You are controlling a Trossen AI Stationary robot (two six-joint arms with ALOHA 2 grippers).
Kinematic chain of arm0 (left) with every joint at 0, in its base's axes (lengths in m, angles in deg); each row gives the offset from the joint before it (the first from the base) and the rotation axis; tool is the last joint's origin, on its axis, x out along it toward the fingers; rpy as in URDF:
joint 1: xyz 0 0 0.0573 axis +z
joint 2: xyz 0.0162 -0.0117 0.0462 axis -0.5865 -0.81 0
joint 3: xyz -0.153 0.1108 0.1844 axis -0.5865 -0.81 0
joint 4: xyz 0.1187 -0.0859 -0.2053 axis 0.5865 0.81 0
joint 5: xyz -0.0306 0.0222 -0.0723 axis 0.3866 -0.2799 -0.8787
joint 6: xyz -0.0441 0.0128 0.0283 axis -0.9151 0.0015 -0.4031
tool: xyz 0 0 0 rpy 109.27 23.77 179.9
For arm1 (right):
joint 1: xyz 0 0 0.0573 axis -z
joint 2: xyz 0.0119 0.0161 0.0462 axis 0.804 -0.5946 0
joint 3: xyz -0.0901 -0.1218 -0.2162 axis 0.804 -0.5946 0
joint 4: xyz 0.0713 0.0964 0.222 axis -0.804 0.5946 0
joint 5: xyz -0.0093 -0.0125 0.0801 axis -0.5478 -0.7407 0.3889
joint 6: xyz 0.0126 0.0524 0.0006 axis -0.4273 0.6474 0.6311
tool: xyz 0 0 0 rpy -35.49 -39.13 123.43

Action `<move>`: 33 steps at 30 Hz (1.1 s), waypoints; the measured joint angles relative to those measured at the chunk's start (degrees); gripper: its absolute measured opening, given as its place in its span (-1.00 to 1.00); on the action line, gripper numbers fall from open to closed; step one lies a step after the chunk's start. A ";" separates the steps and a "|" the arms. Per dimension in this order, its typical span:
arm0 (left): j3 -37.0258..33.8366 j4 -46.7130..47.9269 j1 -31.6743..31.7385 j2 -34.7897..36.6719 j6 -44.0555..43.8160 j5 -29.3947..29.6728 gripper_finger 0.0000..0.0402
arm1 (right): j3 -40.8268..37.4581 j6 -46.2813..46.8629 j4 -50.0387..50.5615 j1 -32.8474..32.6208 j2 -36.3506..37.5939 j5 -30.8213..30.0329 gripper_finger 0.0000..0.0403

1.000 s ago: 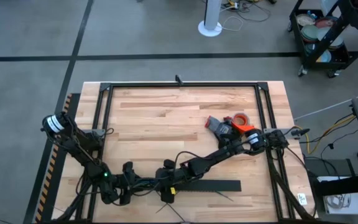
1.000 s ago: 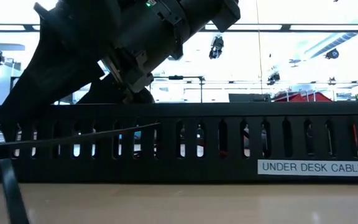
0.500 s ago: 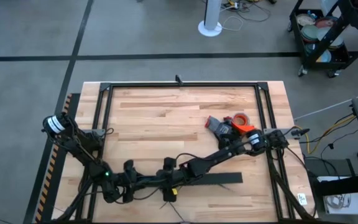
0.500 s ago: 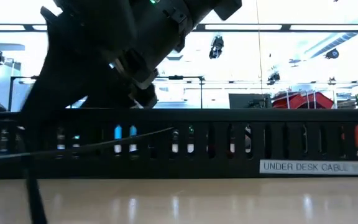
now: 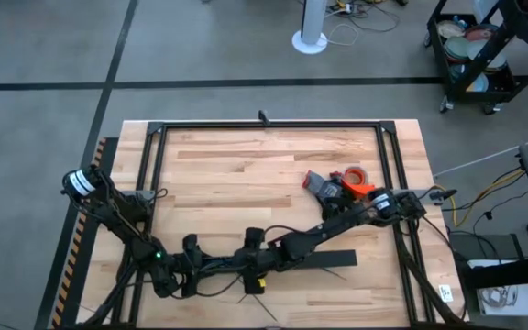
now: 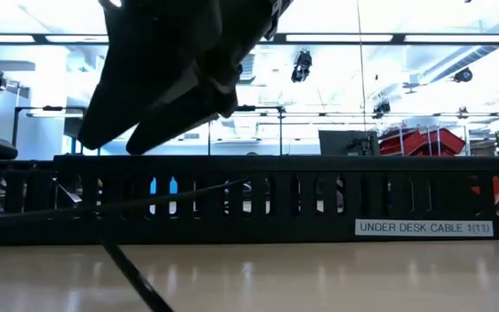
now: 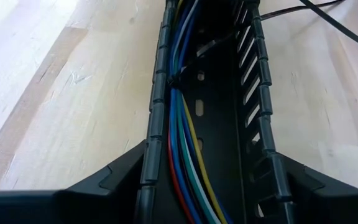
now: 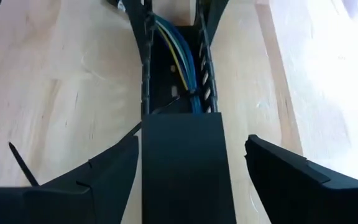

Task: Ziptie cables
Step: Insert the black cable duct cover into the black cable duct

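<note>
A long black comb-toothed duct (image 5: 324, 261) lies open-topped near the table's front edge (image 6: 319, 208). The cables (image 7: 182, 143), a bundle of blue, red, yellow, green and white wires, run along inside it. One ziptie (image 7: 174, 81) is looped around the bundle, its tail (image 7: 229, 38) sticking out through the teeth. Loose zipties lie on the wood (image 8: 20, 165) (image 7: 334, 22). My left gripper (image 5: 211, 266) is at the duct's left end, closed on it. My right gripper (image 5: 262, 259) is open astride the duct's lidded stretch (image 8: 182, 168). My left gripper (image 7: 210, 180) has the duct between its two fingers, one finger (image 7: 126, 174) against each toothed side wall (image 7: 151, 155) near the duct's left end. The fingers point down, astride the duct. The duct rests on the table.
A red tape roll and a grey and orange tool (image 5: 342, 183) lie at the right, behind the duct. Black frame rails (image 5: 264, 126) run around the tabletop. More thin strips (image 5: 250, 298) lie by the front edge. Bare wood (image 5: 236, 174) spreads across the middle and far side.
The duct has slid toward the table's far edge, its right end going farther than its left, so it now lies slightly slanted. Both grippers have gone with it, still at its left part.
</note>
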 joint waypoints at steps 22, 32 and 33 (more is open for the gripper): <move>0.08 0.87 -0.16 0.02 0.49 -0.65 0.13 | -2.54 0.23 -6.54 1.41 -2.12 2.48 0.23; -0.25 1.67 0.04 0.00 -1.87 -0.10 0.11 | -2.76 -2.95 -8.64 1.62 -2.14 6.08 0.08; -0.42 1.72 0.06 0.00 -2.52 -0.16 0.11 | -2.76 -3.22 -8.97 1.63 -2.14 6.67 0.08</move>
